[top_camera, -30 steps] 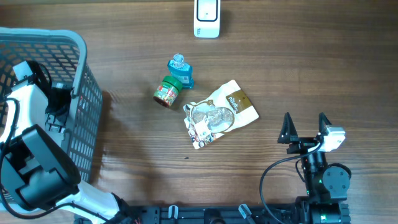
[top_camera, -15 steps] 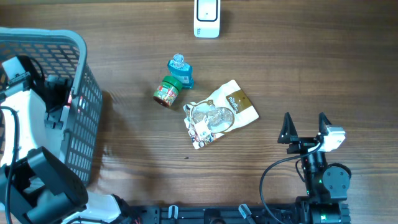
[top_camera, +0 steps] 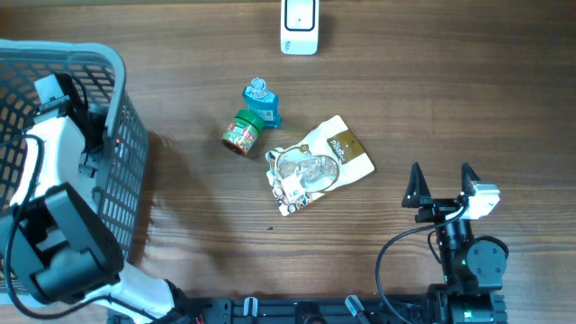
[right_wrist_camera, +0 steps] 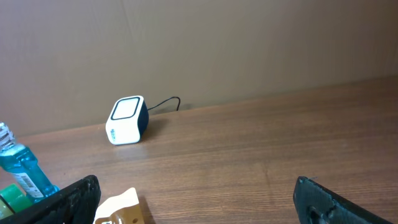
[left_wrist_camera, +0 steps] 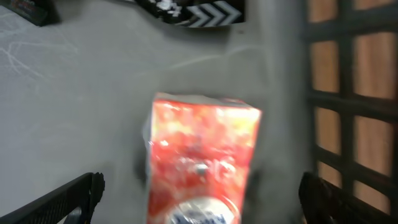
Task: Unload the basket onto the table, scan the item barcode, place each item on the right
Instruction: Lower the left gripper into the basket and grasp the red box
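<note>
- My left jaws stand fully open inside the basket and hold nothing. The red carton lies on the basket floor between the two fingers, apart from both.
- My right jaws are also wide open and empty, parked near the front right of the desk.
- The step in hand, as I judge it, is picking the carton out so it can go to the scanner at the far edge of the desk.
- To do it well I should stay centred on the carton, come down squarely so both fingers meet its sides together, and keep off the basket wall to one side.
- The wrist view is blurred, so I cannot tell which face carries the barcode. I would check that after the lift.
- Compared with a second ago, my left arm has swung deeper into the basket, toward its far side.
- The right arm, the bottle, jar and pouch lie as they did.
</note>
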Action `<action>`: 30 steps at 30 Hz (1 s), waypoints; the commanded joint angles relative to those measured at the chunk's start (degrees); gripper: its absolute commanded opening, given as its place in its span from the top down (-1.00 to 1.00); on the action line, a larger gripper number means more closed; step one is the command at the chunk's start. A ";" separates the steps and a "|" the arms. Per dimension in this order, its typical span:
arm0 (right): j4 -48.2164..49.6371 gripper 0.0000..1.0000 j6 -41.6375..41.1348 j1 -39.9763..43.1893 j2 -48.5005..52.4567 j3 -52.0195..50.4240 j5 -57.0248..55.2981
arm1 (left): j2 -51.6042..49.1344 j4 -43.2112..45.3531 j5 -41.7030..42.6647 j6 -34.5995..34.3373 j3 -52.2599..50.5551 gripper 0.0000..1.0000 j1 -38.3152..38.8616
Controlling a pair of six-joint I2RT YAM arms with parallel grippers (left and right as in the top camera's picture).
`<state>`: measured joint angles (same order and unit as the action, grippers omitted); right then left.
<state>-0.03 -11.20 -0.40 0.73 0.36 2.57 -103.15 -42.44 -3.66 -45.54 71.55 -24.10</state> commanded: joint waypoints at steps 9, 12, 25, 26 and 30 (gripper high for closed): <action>0.15 -1.00 0.66 -0.35 -0.31 -0.07 0.55 | -4.22 1.31 -2.40 0.28 -0.35 -0.93 -0.07; 0.15 -1.00 0.66 -0.35 -0.31 -0.07 0.55 | -5.97 1.22 -2.40 0.31 -0.35 -0.77 -0.07; 0.15 -1.00 0.66 -0.35 -0.31 -0.07 0.55 | -6.40 -1.84 -2.40 0.33 -0.28 -0.15 -0.17; 0.15 -1.00 0.66 -0.35 -0.31 -0.07 0.55 | -6.16 -2.19 -2.40 0.33 -0.28 -0.12 -0.17; 0.15 -1.00 0.66 -0.35 -0.31 -0.07 0.55 | -3.65 -4.52 -2.43 0.33 -0.28 0.02 -0.20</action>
<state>-0.03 -11.20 -0.40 0.73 0.36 2.57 -107.98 -45.01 -7.05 -45.10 71.75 -24.14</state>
